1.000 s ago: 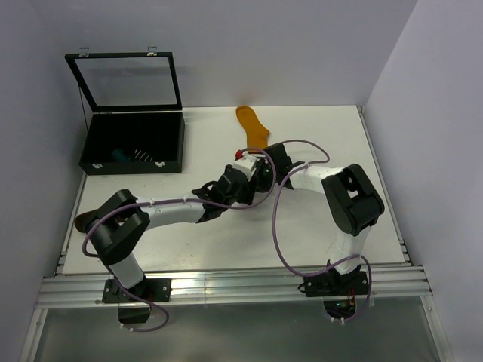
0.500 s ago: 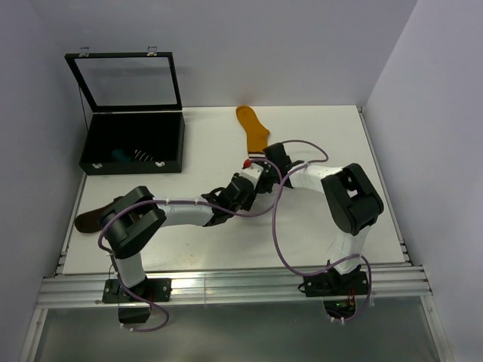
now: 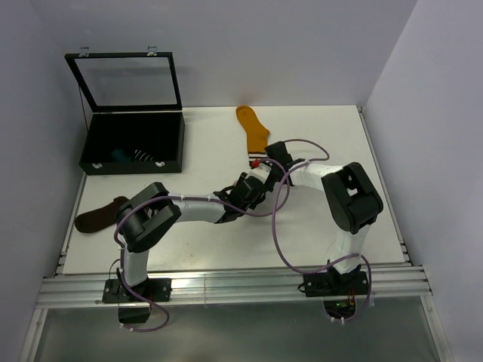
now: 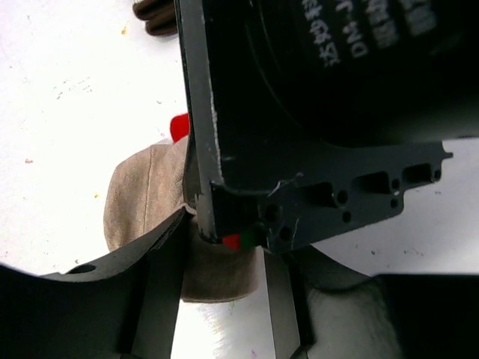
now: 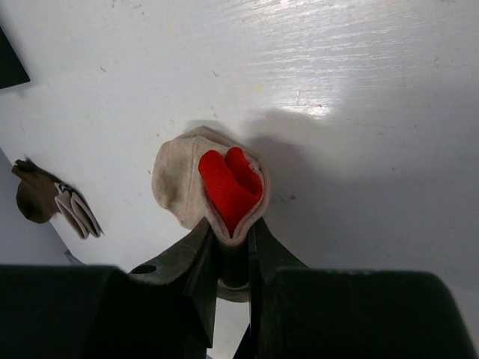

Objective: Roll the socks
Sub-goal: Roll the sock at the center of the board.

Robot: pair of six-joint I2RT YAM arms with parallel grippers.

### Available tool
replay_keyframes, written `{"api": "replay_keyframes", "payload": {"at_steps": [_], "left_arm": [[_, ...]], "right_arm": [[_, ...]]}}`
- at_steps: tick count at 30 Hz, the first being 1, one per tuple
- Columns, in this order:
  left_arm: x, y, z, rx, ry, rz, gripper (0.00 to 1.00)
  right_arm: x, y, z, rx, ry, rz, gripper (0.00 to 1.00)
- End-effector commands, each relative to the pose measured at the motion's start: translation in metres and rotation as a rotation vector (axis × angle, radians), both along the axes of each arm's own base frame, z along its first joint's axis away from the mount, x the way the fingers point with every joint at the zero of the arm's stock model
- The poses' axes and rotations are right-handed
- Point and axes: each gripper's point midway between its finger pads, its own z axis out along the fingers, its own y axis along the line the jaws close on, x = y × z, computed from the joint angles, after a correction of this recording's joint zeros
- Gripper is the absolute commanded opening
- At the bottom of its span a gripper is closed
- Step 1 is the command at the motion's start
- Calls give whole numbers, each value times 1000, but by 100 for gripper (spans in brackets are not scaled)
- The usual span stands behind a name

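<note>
At the middle of the table (image 3: 332,143): beige sock (image 5: 176,183), bunched into a roll, red end (image 5: 228,187) poking out.
Right gripper (image 5: 232,241): pinching the beige sock's near edge.
Left gripper (image 4: 224,258): half closed on the same sock, one finger on each side, not yet gripping.
Done, I think: teal sock (image 3: 117,156) and striped sock (image 3: 142,156) sit in the black box (image 3: 132,167); too small to see if rolled.
Left to do: finish the beige roll; mustard sock (image 3: 253,128) and brown sock (image 3: 98,216) lie flat.
Count: five socks, one box, two grippers.
</note>
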Motion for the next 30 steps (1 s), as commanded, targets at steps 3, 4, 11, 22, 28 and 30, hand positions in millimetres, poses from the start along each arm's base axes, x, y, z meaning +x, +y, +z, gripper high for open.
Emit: {"api": "replay_keyframes", "payload": {"at_steps": [3,4,11,22,28,30], "left_arm": [[-9,-8,-21,60,52,-20,44],[-7,-9,-20,64,51,-14,40],[-7,-8,-21,59,62,-3,1],[-8,-5,-6,-223,329,-111,1],[-1,8,-11,-387,517,-82,1],[1,15,-12,-457,584,-68,2]], "right_arm": [[2,11,8,41,11,19,3],[2,11,9,44,10,18,3],[5,7,22,88,-37,8,18],[27,-19,50,123,-176,-73,56],[31,-29,57,144,-235,-119,59],[28,-30,54,150,-232,-126,59]]}}
